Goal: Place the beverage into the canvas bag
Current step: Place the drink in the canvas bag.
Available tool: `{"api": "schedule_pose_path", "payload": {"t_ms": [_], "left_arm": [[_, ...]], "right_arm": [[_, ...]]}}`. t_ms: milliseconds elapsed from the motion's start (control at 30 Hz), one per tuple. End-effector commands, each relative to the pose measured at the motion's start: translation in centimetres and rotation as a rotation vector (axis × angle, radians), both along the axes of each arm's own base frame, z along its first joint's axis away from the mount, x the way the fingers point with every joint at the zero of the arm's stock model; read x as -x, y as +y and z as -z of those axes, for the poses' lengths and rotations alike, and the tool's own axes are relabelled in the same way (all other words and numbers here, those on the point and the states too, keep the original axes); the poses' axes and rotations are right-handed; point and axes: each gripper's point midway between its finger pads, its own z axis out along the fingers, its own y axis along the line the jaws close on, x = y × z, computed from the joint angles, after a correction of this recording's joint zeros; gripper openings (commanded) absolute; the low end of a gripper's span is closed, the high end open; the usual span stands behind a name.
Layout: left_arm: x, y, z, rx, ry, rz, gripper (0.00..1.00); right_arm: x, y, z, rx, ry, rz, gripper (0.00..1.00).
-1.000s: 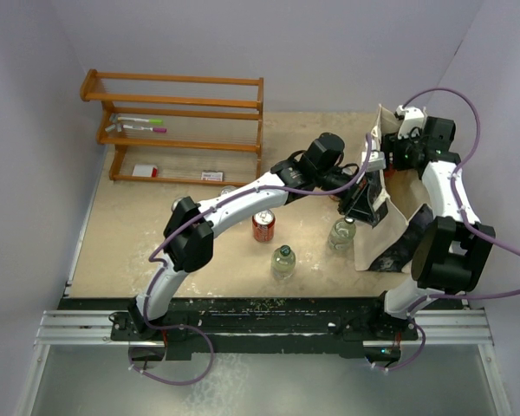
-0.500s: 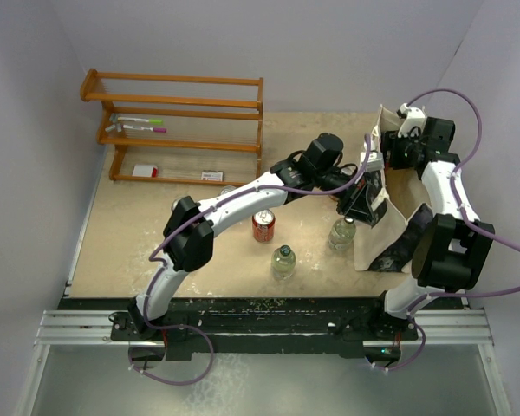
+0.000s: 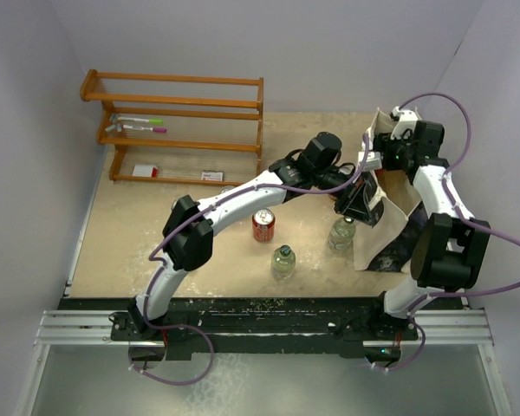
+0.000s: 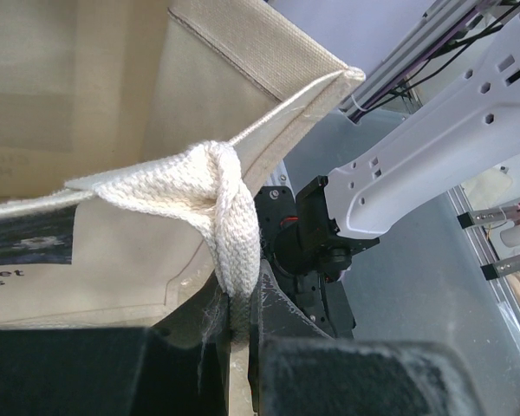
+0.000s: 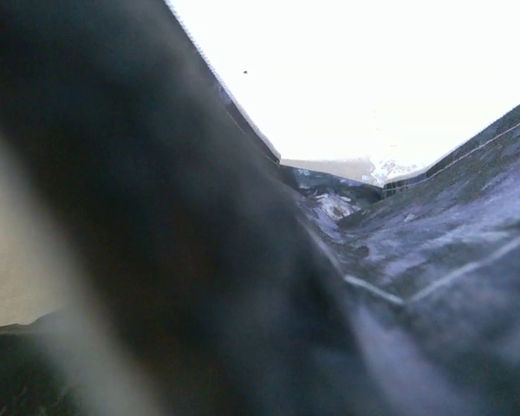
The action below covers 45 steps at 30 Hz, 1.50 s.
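Observation:
The cream canvas bag [image 3: 397, 192] stands at the right of the table with its mouth held apart. My left gripper [image 3: 357, 201] is shut on the bag's woven handle [image 4: 230, 225], which runs down between the jaws of that gripper [image 4: 232, 325]. My right gripper [image 3: 383, 160] sits inside the bag's mouth. Its wrist view shows only dark blur and dark printed fabric [image 5: 451, 243], so its jaws are unreadable. A red can [image 3: 263, 225] and two clear bottles [image 3: 282, 261] [image 3: 342, 232] stand on the table left of the bag.
A wooden rack [image 3: 178, 121] with markers stands at the back left. My left arm [image 3: 243, 198] stretches across the table behind the can. In the left wrist view the right arm's white link [image 4: 433, 147] is close behind the bag's corner.
The right gripper has shifted a little to the left inside the bag's mouth. The left gripper keeps its hold on the handle, and the drinks have not moved.

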Motion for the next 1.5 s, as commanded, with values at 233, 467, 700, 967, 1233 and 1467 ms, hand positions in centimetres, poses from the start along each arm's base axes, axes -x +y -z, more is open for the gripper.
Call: {"api": "schedule_pose_path", "payload": {"t_ms": [233,467,700,967,1233,1467], "left_arm": [[0.3,0.9,-2.6,0.053,-0.042,0.030,0.00],[0.3,1.2,-3.7,0.070,-0.079,0.024,0.00],[0.7,1.8,-5.5,0.099,-0.116,0.041,0.00],[1.4,2.6,-7.0,0.126,-0.158,0.066,0.00],[1.3,2.3,-8.6,0.164,-0.175,0.066,0.00],[0.7,1.0,-9.4,0.191,-0.174,0.050,0.00]], "right_arm": [[-0.1,-1.2,3.8,0.074,0.036,0.041,0.09],[-0.2,-2.5,4.1,0.153,0.040,0.044,0.06],[-0.4,-3.4,2.4,0.236,0.054,-0.031,0.05],[0.5,-4.7,2.6,0.292,0.112,-0.144,0.04],[0.9,-4.4,3.9,0.233,0.126,-0.161,0.05],[0.6,-3.8,4.4,0.155,0.067,-0.069,0.09]]}}
